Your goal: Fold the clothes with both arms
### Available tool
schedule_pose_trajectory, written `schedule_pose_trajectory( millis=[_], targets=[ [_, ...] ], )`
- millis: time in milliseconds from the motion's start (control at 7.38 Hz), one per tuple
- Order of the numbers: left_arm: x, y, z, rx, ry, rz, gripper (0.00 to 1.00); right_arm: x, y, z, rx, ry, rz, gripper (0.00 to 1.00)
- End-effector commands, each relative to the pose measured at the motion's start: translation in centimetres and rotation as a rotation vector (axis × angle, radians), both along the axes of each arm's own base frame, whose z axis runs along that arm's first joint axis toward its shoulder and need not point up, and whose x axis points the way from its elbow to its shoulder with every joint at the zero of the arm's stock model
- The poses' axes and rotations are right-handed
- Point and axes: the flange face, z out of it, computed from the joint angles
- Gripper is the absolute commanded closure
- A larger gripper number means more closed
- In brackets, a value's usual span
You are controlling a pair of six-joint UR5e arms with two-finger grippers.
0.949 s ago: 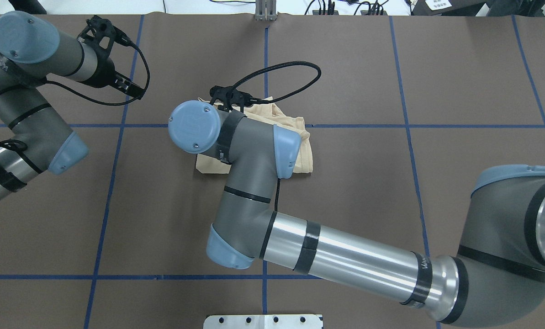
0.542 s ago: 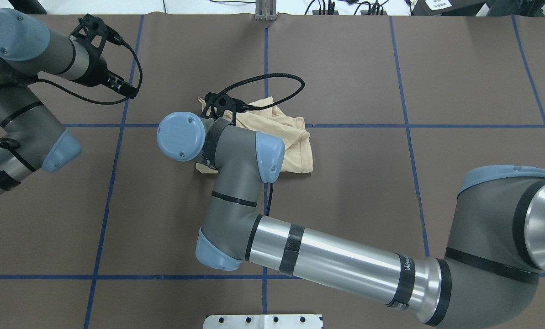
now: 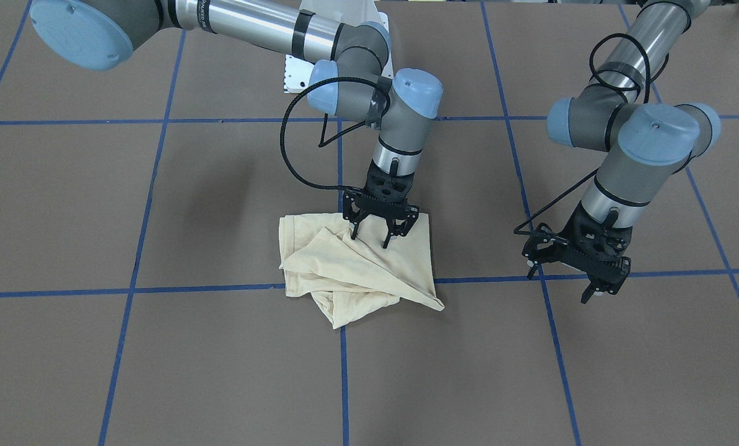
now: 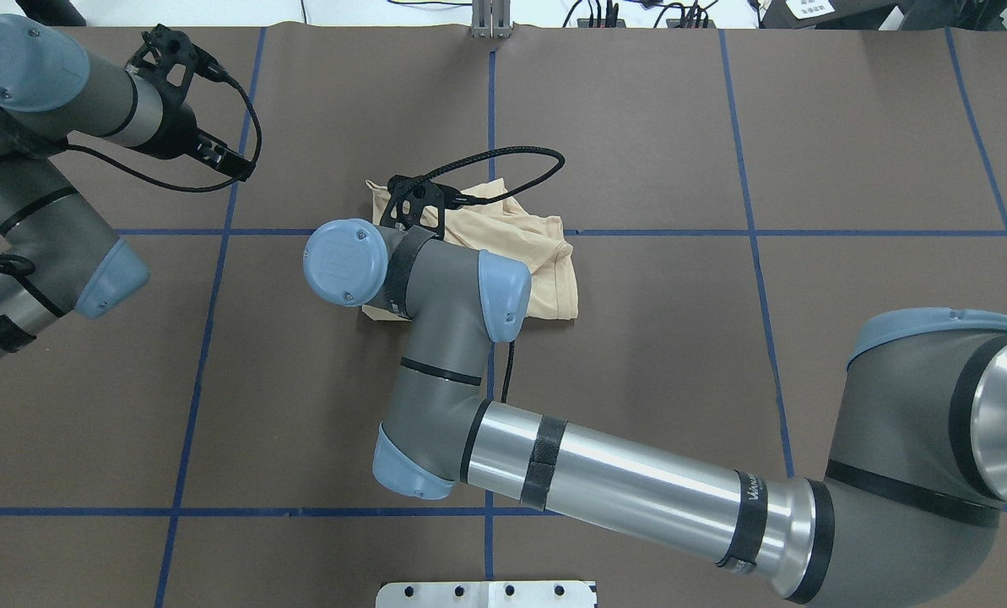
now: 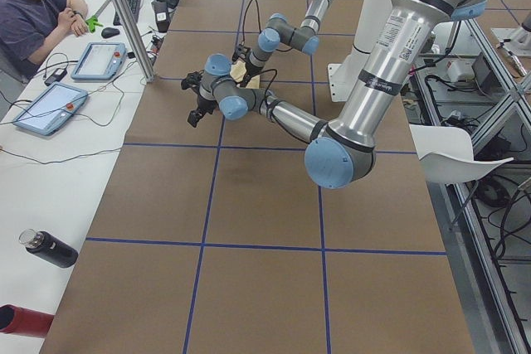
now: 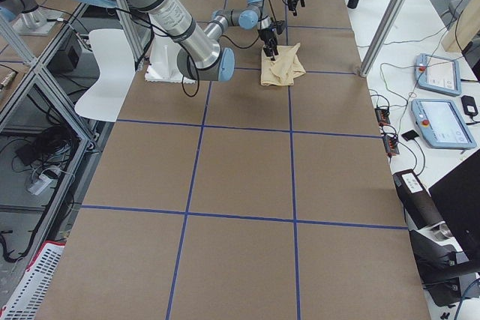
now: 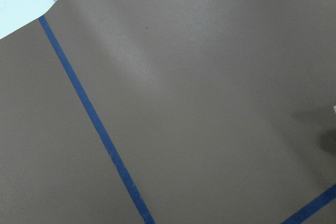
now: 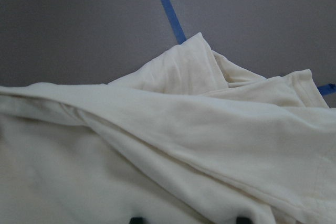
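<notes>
Holds the right gripper (image 3: 370,240) spread open just over the near edge of the shirt (image 3: 357,272) bunched mid-table, with the left gripper (image 3: 558,286) also open, well apart on its left.

Brown table (image 4: 638,127) with blue tape grid (image 4: 655,232); seated person (image 5: 33,18), black bottle (image 5: 50,249)

T-shirt (image 3: 369,269) lies on the table (image 3: 158,371), near its middle, across a crossing of tape lines (image 3: 189,290). Right gripper (image 3: 369,240) stands over the shirt's robot-side edge, fingertips at the cloth. Left gripper (image 3: 561,282) hangs above bare table, well apart, on the shirt's robot-left side.
</notes>
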Motion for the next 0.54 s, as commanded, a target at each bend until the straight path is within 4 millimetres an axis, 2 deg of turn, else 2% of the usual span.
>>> schedule_pose_trajectory(
  millis=[0,136,407],
  targets=[
    [-0.1,0.0,0.0,0.0,0.001,-0.002,0.0,0.0,-0.4,0.4,0.024,0.006,0.019,0.33],
    [-0.1,0.0,0.0,-0.001,0.001,-0.003,0.0,0.3,-0.9,0.4,0.032,0.002,0.023,0.33],
    [-0.1,0.0,0.0,-0.001,0.001,-0.003,0.0,2.6,-4.3,1.3,0.124,0.058,-0.035,0.34]
  ],
)
